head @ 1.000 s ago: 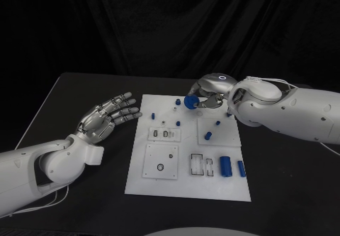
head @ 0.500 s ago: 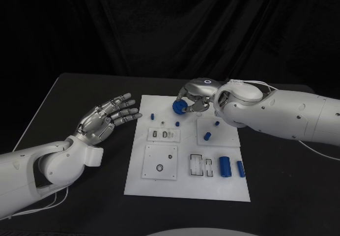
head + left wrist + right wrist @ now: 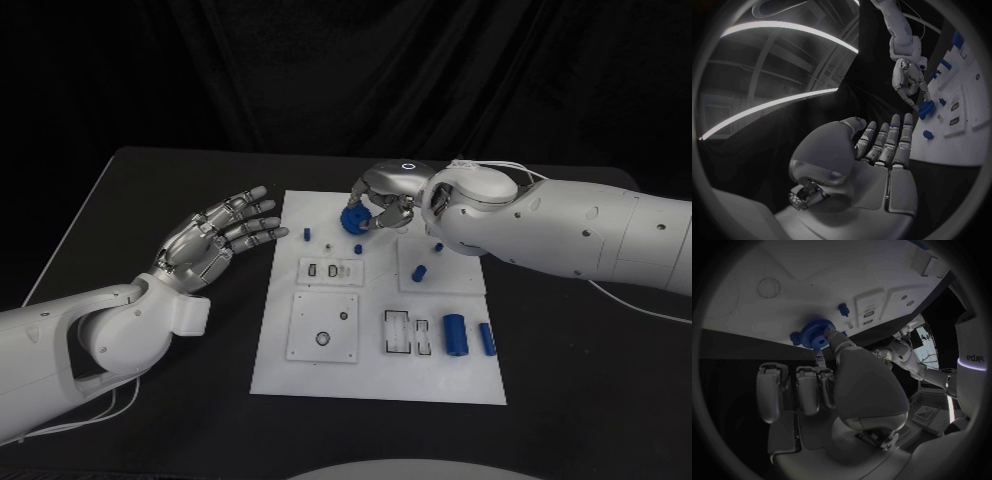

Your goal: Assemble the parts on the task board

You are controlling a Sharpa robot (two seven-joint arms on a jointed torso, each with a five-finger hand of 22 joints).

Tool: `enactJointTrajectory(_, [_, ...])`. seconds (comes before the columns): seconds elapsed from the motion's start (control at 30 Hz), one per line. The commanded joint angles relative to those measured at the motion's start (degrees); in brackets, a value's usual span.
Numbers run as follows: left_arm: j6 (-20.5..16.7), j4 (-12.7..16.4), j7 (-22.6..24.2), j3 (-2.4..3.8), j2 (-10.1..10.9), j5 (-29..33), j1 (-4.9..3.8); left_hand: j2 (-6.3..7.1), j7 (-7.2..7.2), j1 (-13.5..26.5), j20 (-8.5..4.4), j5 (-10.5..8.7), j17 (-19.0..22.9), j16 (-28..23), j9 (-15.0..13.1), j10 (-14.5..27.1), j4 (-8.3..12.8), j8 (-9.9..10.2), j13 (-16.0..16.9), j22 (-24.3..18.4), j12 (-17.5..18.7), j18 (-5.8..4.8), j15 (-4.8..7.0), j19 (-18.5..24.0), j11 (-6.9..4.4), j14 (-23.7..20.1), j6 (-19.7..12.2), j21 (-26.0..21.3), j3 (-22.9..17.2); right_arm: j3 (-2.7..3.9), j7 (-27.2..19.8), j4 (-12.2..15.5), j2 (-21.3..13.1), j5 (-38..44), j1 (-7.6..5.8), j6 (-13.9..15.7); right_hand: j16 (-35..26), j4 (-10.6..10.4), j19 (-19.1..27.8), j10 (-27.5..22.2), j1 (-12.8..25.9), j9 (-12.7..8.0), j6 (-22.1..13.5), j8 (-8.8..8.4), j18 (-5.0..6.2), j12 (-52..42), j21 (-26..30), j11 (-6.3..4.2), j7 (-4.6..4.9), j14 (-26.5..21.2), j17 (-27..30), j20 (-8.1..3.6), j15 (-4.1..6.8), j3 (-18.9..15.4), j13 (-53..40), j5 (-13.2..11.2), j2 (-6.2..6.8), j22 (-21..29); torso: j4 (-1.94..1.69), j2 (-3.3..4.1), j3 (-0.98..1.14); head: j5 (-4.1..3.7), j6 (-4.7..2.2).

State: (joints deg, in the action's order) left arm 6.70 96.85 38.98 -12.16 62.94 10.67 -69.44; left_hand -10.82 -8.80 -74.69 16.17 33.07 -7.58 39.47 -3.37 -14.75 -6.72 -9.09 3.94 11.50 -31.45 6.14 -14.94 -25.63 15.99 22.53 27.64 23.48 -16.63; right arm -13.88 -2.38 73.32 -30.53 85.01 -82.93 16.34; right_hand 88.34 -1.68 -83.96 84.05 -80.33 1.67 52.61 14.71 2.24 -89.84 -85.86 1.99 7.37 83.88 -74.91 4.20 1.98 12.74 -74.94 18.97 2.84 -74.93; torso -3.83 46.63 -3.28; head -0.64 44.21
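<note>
Left of the task board above the black counter, left hand empty with fingers spread, over the board's far edge, right hand pinching a blue gear, further blue parts lying at the board's right side

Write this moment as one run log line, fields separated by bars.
right hand: holds blue gear over far part of task board | left hand: open, beside board | step: gear not yet placed

Under right hand fingers: blue gear, upright pegs crowd.
Before left hand fingertips: task board's edge.
</note>
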Motion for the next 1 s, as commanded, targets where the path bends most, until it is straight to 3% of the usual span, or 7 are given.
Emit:
enactJointTrajectory(0.03, [0.98, 0.02, 5.39, 0.04, -0.16, 0.22, -0.02, 0.00, -0.42, 0.35, -0.08, 0.22, 0.06, 0.27, -0.07, -0.11, -0.10, -0.35, 0.07, -0.03, -0.32, -0.91, 0.03, 0.43, 0.37, -0.50, 0.14, -0.35, -0.29, 0.05, 0.36, -0.37, 0.32, -0.04, 0.21, -0.83, 0.04, -0.25, -1.37, 5.44, 0.14, 15.37, -0.72, -1.20, -0.33, -0.01, 0.37, 0.66, -0.20, 5.35, -12.73, 0.63, -0.65, 0.56, -14.50, -0.26, -0.31, -9.32, 0.00, 0.08, 0.03, -0.15, -0.13])
enactJointTrajectory(0.23, [1.04, -0.15, 5.24, 0.04, -0.24, 0.22, -0.02, -0.01, -0.48, 0.39, -0.08, 0.22, 0.07, 0.30, -0.07, -0.11, -0.11, -0.36, 0.07, -0.03, -0.34, -0.92, 0.02, 0.49, 0.41, -0.55, 0.16, -0.35, -0.37, 0.05, 1.96, -0.68, 0.81, -0.04, 0.30, -2.15, -0.51, -0.09, 0.01, 2.43, 0.12, 11.63, -11.20, -9.33, 0.25, 0.99, 1.90, -0.32, -0.32, 5.02, -12.05, 0.33, -0.04, 1.69, -11.27, -2.14, 0.81, -7.79, 0.13, 0.07, 0.03, -0.27, -0.01])
enactJointTrajectory(0.3, [1.06, -0.15, 5.21, 0.04, -0.25, 0.22, -0.02, -0.01, -0.48, 0.39, -0.08, 0.22, 0.07, 0.30, -0.07, -0.11, -0.11, -0.36, 0.07, -0.03, -0.34, -0.92, 0.02, 0.49, 0.41, -0.55, 0.16, -0.35, -0.37, 0.05, 2.44, -0.76, 0.93, -0.04, 0.32, -2.44, -0.90, 0.27, 0.75, 0.61, -0.31, 8.40, -20.33, -11.58, 0.53, 1.65, 2.74, -0.78, -0.87, 4.78, -11.58, -0.06, 0.33, 2.04, -9.41, -2.10, 0.87, -7.01, 0.16, 0.04, 0.02, -0.35, 0.03])
enactJointTrajectory(0.43, [1.13, -0.14, 5.14, 0.04, -0.30, 0.22, -0.02, -0.01, -0.48, 0.39, -0.08, 0.22, 0.07, 0.30, -0.07, -0.11, -0.11, -0.36, 0.07, -0.03, -0.34, -0.92, 0.02, 0.49, 0.41, -0.55, 0.16, -0.35, -0.37, 0.05, 3.22, -0.99, 1.13, -0.04, 0.35, -2.45, -1.29, 0.54, 1.59, -1.88, -0.72, 5.21, -29.67, -12.29, 0.85, 2.68, 3.72, -1.52, -1.87, 4.53, -11.11, -0.52, 0.91, 2.50, -6.83, -2.07, 0.72, -6.12, 0.08, -0.04, 0.01, -0.49, 0.06])
enactJointTrajectory(0.8, [1.29, -0.12, 4.99, 0.04, -0.12, 0.22, -0.02, -0.03, -0.55, 0.43, -0.07, 0.22, 0.08, 0.34, -0.08, -0.13, -0.13, -0.37, 0.07, -0.03, -0.37, -0.93, 0.00, 0.57, 0.46, -0.60, 0.18, -0.36, -0.47, 0.06, 3.00, -0.12, -0.24, -0.04, 0.35, 0.01, -2.13, 0.46, 2.39, -3.25, -0.67, 4.87, -29.11, -11.94, 1.14, 3.31, 4.72, -1.64, -1.90, 4.03, -10.09, -0.82, 1.09, 2.90, -5.43, -2.80, 0.45, -5.26, 0.07, -0.02, -0.01, -0.33, 0.01])
enactJointTrajectory(0.97, [1.13, 0.11, 4.99, 0.04, 0.50, 0.22, -0.01, -0.03, -0.55, 0.43, -0.07, 0.22, 0.08, 0.34, -0.08, -0.13, -0.13, -0.37, 0.07, -0.03, -0.37, -0.93, 0.00, 0.57, 0.46, -0.60, 0.18, -0.36, -0.47, 0.06, 1.70, 2.78, -3.90, -0.04, -0.27, 3.68, -2.36, -0.14, 2.12, -2.69, -0.06, 6.46, -20.20, -10.05, 1.04, 3.11, 4.73, -1.06, -1.04, 3.96, -9.86, -0.56, 0.69, 2.76, -5.85, -3.64, 0.41, -5.52, 0.02, 0.00, 0.03, -0.05, 0.00])
enactJointTrajectory(1.0, [1.09, 0.15, 4.99, 0.04, 0.61, 0.22, -0.01, -0.03, -0.55, 0.43, -0.07, 0.22, 0.08, 0.34, -0.08, -0.13, -0.13, -0.37, 0.07, -0.03, -0.37, -0.93, 0.00, 0.57, 0.46, -0.60, 0.18, -0.36, -0.47, 0.06, 1.53, 3.73, -5.09, -0.04, -0.63, 4.35, -2.31, -0.45, 1.86, -2.21, 0.22, 7.49, -14.89, -8.90, 0.96, 2.90, 4.56, -0.87, -0.82, 4.03, -9.93, -0.40, 0.52, 2.63, -6.28, -4.11, 0.40, -5.79, 0.05, 0.00, 0.05, 0.04, 0.00])
